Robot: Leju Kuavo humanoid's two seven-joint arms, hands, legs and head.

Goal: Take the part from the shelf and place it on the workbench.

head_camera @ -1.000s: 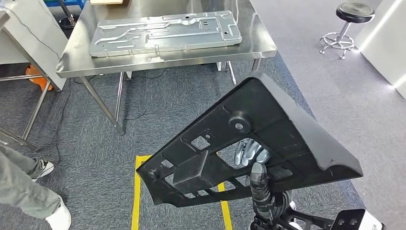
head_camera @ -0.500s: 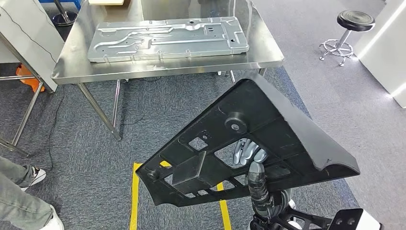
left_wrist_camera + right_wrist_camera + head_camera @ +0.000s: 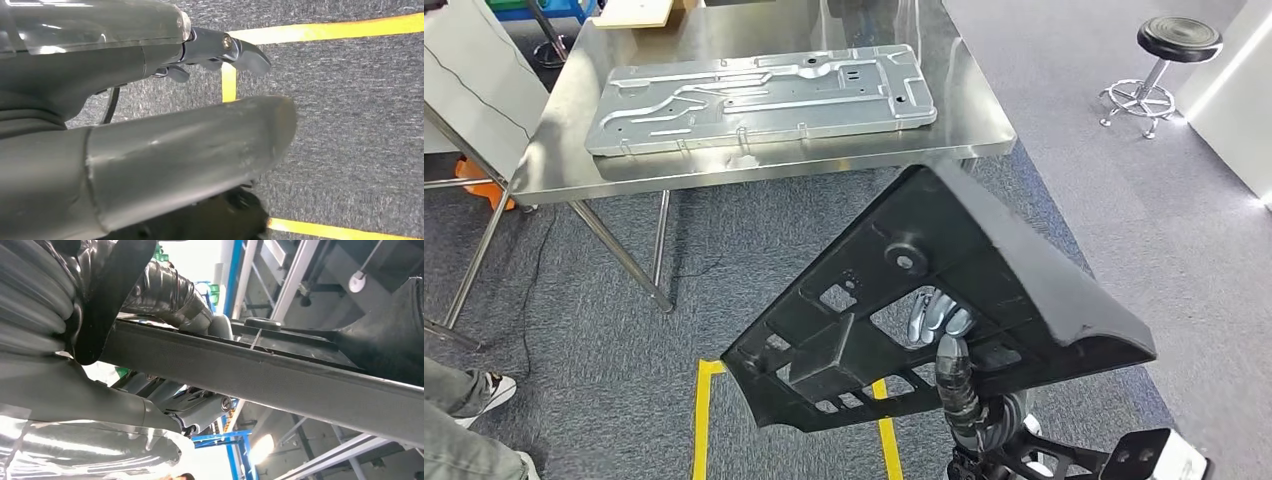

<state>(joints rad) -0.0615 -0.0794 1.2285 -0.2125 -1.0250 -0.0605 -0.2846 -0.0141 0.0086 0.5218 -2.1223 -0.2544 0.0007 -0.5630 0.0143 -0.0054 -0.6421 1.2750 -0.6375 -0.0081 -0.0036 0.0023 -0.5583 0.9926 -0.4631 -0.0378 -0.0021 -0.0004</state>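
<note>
A large black plastic part (image 3: 984, 260), triangular and ribbed with cut-outs, is held up tilted in front of me. My right hand (image 3: 939, 320) grips it from beneath, its fingers showing through one cut-out. In the right wrist view the part's long edge (image 3: 280, 380) runs across, with my right hand (image 3: 150, 295) clamped over it. The steel workbench (image 3: 969, 115) stands ahead across grey carpet, with a stamped metal panel (image 3: 764, 95) lying on it. My left hand (image 3: 150, 130) hangs over the carpet, holding nothing, with a finger held apart from the thumb.
Yellow tape lines (image 3: 699, 420) mark the floor below the part. A black stool (image 3: 1169, 60) stands at the far right. A person's shoe (image 3: 479, 390) is at the lower left. A white cabinet (image 3: 474, 90) flanks the bench's left end, and a wooden board (image 3: 639, 12) lies at its far edge.
The whole view has shifted: the workbench now sits lower and further left in the picture, and the person's leg has slid out at the left. The part stays in my right hand.
</note>
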